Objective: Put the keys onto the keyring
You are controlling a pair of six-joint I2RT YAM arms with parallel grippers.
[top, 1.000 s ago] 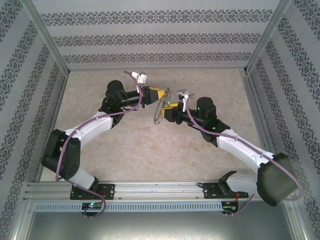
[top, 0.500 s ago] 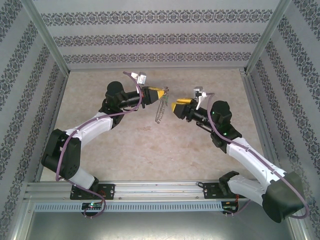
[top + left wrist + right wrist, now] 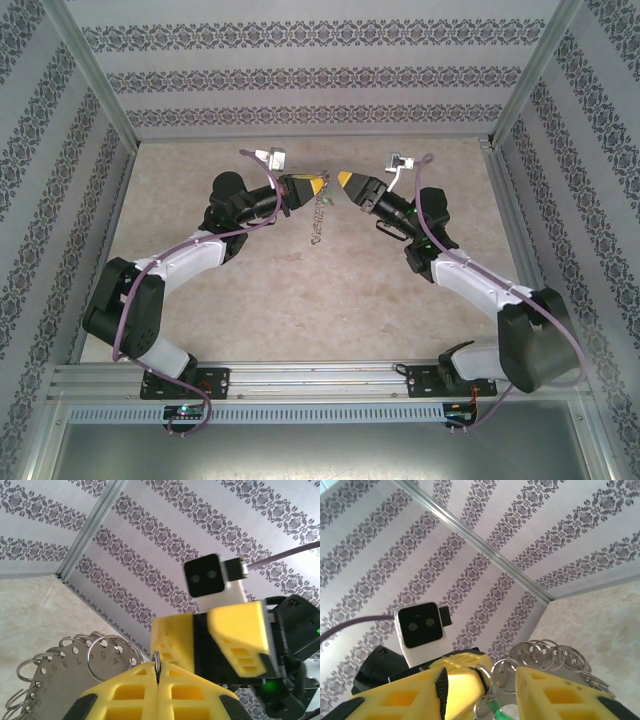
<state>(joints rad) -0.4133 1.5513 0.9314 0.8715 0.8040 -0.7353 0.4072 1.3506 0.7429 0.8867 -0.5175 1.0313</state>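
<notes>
The left gripper [image 3: 157,672] has its yellow jaws pressed tight on the thin wire of one small loop. From that pinch the keyring [image 3: 55,680] hangs above the table [image 3: 300,290], its numbered metal plate fringed with more loops. Nearly tip to tip with it, the right gripper [image 3: 480,680] has its jaws parted, with several loops beyond their tips. A sliver of the green key [image 3: 495,709] shows low beyond those jaws.
</notes>
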